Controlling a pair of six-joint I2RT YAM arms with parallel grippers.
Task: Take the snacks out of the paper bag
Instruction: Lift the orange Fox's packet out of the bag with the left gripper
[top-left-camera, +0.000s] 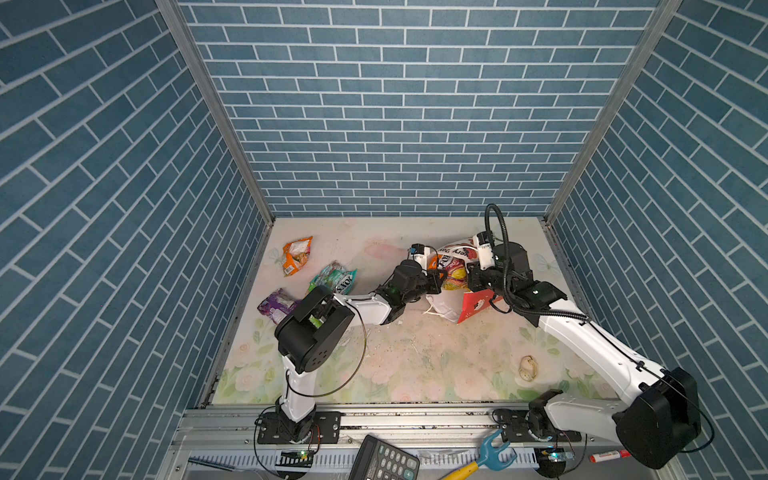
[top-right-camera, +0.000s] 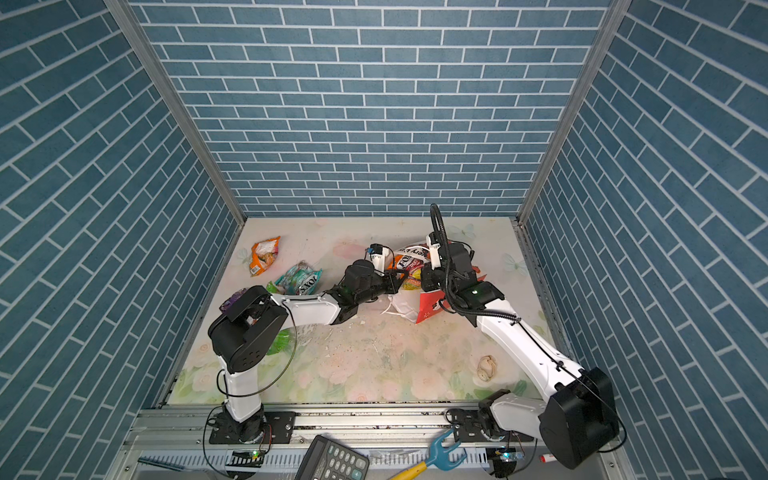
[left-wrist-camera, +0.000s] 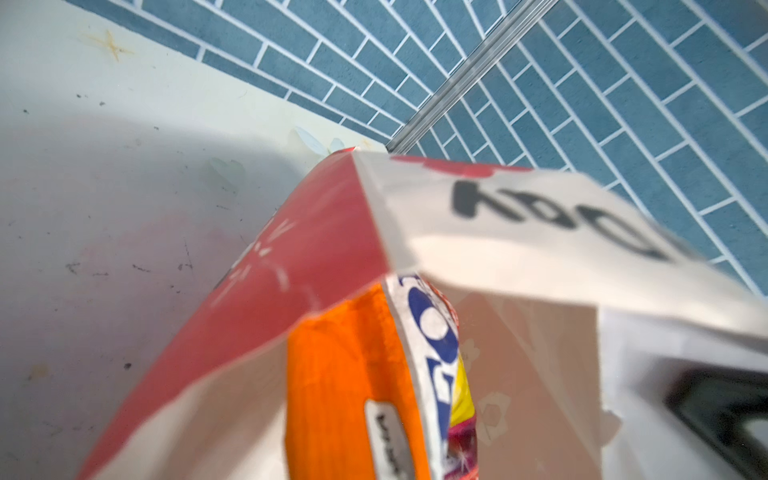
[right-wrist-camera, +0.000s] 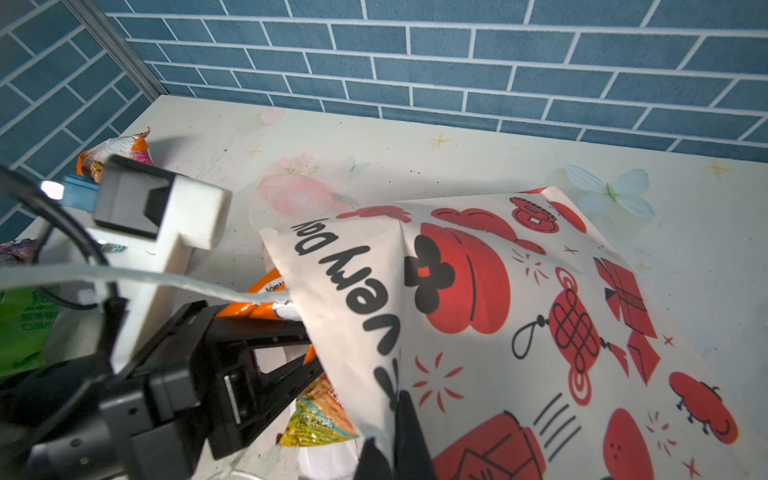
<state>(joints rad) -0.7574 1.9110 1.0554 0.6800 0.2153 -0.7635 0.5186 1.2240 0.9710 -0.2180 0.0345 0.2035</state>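
Orange-yellow crinkly FOX'S snack packet clamped in left gripper, half out of white-and-red paper gift bag at 1 o'clock on floral table; right gripper pinches bag rim. Pull straight out along the mouth, rim anchored, or bag drags. Other bag contents hidden.

The left arm and right arm are being clad in white shells and black joint housings. A corrugated black conduit is being carried on the right.
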